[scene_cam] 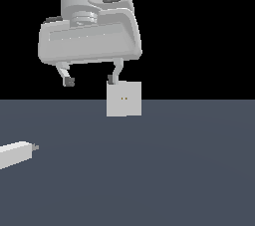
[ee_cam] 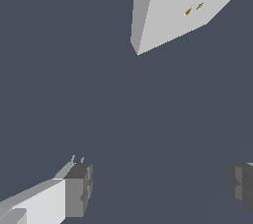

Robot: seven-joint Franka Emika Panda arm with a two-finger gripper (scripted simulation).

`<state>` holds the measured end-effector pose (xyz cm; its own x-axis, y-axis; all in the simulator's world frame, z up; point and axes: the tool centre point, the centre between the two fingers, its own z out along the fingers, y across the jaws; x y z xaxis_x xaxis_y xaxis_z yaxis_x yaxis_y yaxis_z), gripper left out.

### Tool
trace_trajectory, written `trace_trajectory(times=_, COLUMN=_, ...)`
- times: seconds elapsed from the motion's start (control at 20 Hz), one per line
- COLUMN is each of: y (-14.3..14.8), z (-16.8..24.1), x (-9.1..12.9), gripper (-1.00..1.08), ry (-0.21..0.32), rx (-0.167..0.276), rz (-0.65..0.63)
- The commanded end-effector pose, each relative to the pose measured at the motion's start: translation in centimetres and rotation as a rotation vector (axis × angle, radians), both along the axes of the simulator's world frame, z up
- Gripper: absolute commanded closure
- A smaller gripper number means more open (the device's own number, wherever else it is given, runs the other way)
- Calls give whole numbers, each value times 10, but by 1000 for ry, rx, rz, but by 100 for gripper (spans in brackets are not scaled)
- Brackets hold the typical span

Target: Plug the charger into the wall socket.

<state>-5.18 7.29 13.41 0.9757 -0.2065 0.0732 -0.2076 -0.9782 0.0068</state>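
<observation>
We see the dark blue-grey floor [scene_cam: 189, 170] spreading across the lower half of the exterior view, under a black backdrop. Above it hangs the pale grey Panda arm's hand [scene_cam: 89, 36], the largest thing in the scene, and below its broad body the gripper [scene_cam: 90, 79] points down with its two dark-tipped fingers [scene_cam: 68, 81] spread wide and nothing between them; in the wrist view the two dark pads [ee_cam: 79, 188] sit at opposite edges with bare floor between. Next in size is the wall socket [scene_cam: 124, 99], an upright light grey-white square plate standing on the floor, with two tiny orange-brown holes [scene_cam: 124, 98] at its centre; in the exterior view one fingertip appears just at its upper corner, though we cannot tell whether they touch. Smallest is the charger [scene_cam: 15, 154], a white elongated block lying on the floor at the exterior view's left edge, well apart from the socket, its short grey prongs [scene_cam: 35, 147] pointing toward the exterior view's right.
</observation>
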Motion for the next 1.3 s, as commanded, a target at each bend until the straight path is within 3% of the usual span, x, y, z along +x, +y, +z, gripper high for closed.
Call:
trace_trajectory(times=0.0, y=12, z=-8, x=-8, gripper=-92, ry=-9, rx=-1, rz=-30)
trace_trajectory(times=0.65, y=70, z=-45, x=-35, gripper=-92, ry=-51, rx=-10, rz=-166)
trace_trajectory(times=1.25, y=106, z=-69, x=-44, gripper=-92, ry=-75, rx=-19, rz=-248)
